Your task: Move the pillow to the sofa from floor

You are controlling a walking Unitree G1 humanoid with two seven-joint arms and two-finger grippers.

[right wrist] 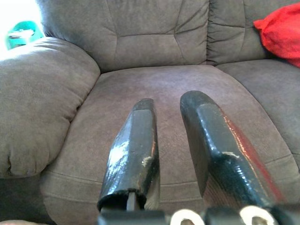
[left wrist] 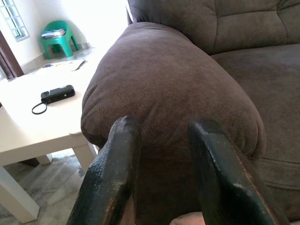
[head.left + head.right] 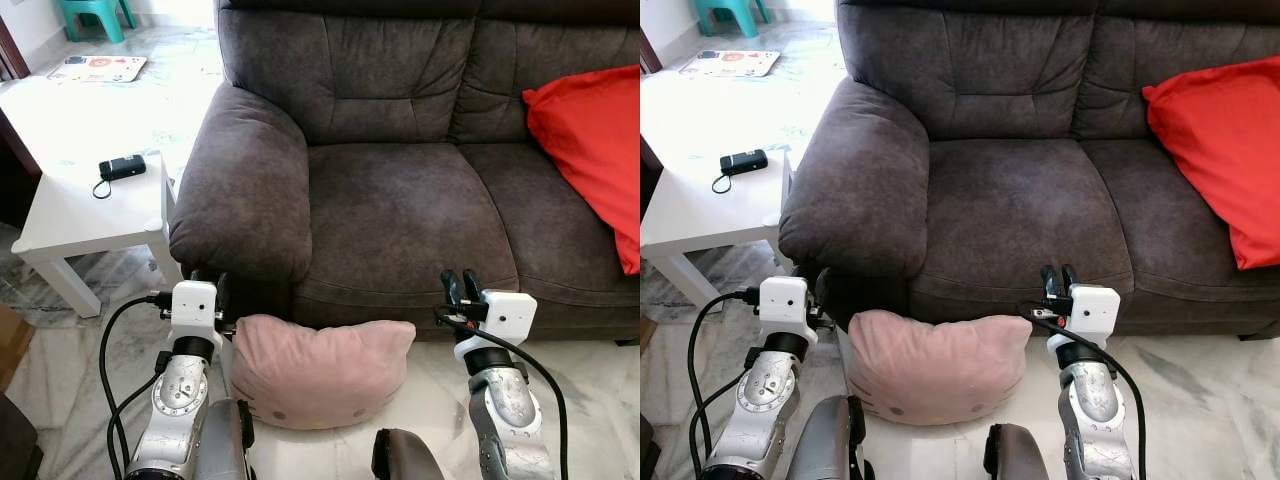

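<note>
Plush pink pillow slumps on marble floor against suede sofa, between released left claw and right claw.

Bright daylight, window glare upper left.

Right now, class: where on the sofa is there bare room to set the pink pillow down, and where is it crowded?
The sofa's left seat cushion, between the armrest and the centre seam, lies bare. The right seat is crowded by the red cushion. The pink pillow sits on the floor against the sofa front, between the left gripper and right gripper.
</note>
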